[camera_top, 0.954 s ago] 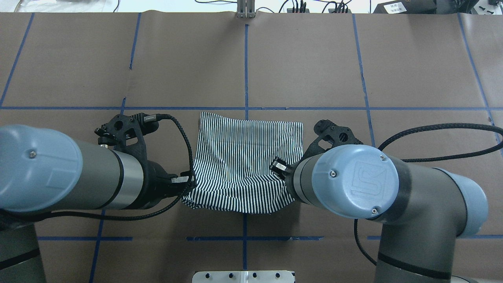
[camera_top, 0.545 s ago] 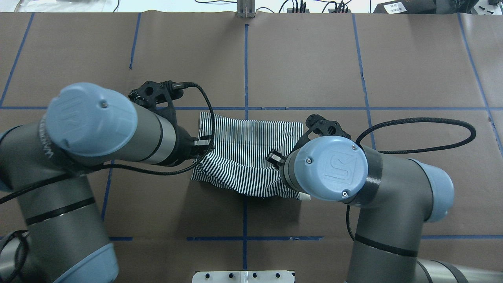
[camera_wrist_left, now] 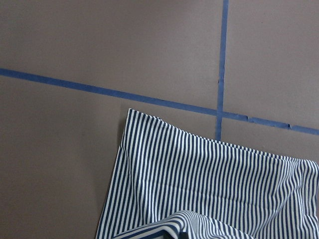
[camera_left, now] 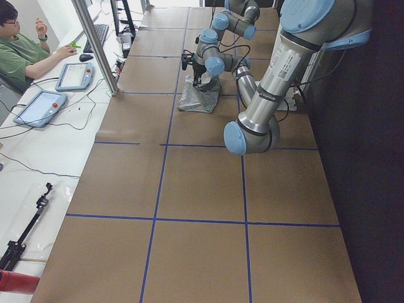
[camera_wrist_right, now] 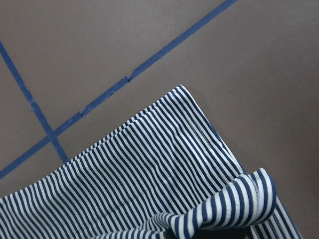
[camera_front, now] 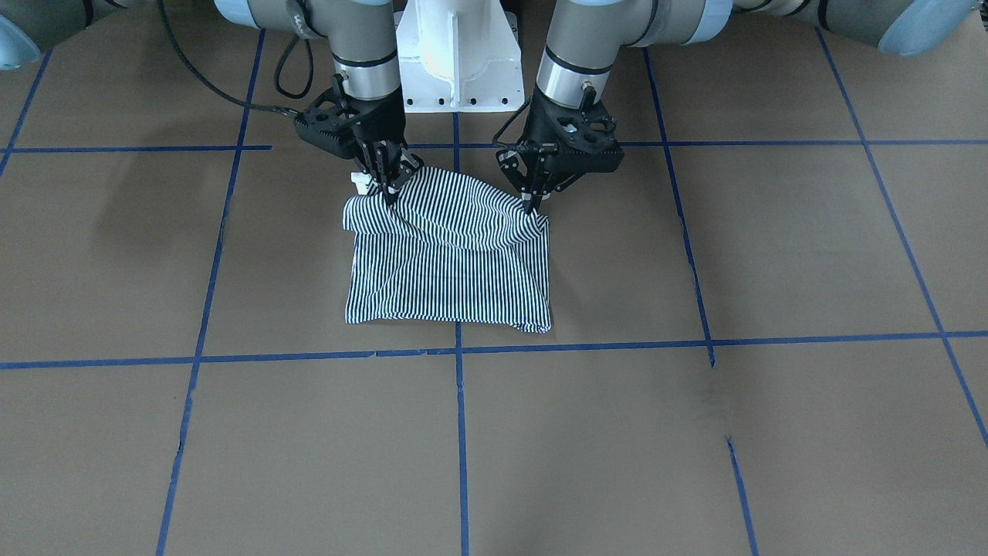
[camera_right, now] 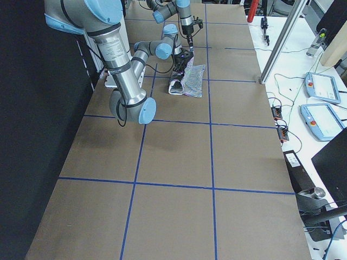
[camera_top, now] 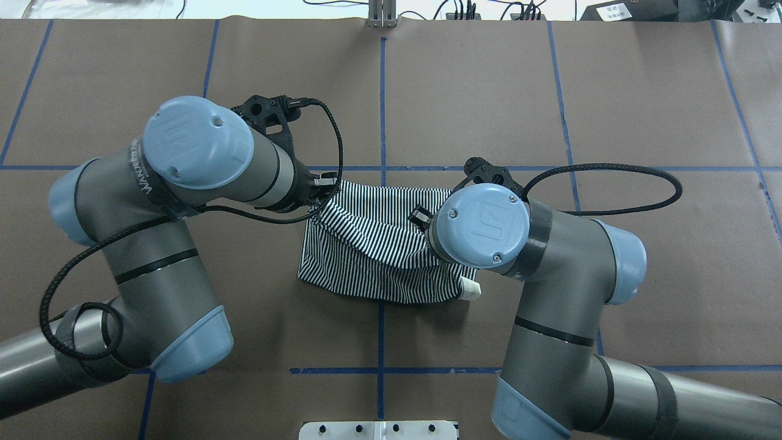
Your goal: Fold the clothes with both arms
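So we've got the navy-and-white striped polo shirt [camera_front: 451, 270] folded down to a rough rectangle in the middle of the brown paper-covered table [camera_front: 695, 432], its far edge lying flat just short of a blue tape line [camera_front: 617, 344]. The robot-side edge is up off the table. The black left gripper [camera_front: 532, 205] has its jaws clamped on one corner, and the black right gripper [camera_front: 389, 191] is pinched on the other, where a cream scrap [camera_front: 360, 182] pokes out.

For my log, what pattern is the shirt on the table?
Thin navy-and-white stripes on the shirt; clearest in the right wrist view.
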Motion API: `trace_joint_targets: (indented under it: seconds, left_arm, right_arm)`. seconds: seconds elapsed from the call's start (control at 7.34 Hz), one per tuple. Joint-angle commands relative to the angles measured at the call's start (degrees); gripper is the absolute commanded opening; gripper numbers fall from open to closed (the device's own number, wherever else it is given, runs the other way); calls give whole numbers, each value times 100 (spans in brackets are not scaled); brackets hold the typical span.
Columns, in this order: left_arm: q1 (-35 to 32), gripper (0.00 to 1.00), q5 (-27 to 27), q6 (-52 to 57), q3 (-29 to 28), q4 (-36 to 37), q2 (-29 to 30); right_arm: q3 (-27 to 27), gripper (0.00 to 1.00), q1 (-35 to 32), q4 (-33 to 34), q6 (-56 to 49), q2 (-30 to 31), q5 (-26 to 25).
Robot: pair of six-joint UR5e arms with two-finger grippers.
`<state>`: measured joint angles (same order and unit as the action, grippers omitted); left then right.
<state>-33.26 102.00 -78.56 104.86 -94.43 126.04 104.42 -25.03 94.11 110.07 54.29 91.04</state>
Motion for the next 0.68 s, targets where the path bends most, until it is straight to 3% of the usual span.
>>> trace_joint_targets:
  seconds: [0.0,0.55]
  left_arm:
    - [-23,0,-13,34,-744,-452,183]
    - [-23,0,-119,34,-1178,-858,193]
  right_arm:
    - [-833,0,-177,-664,-134,-208,2]
    - [-1082,0,-371,-763,-319,-234,2]
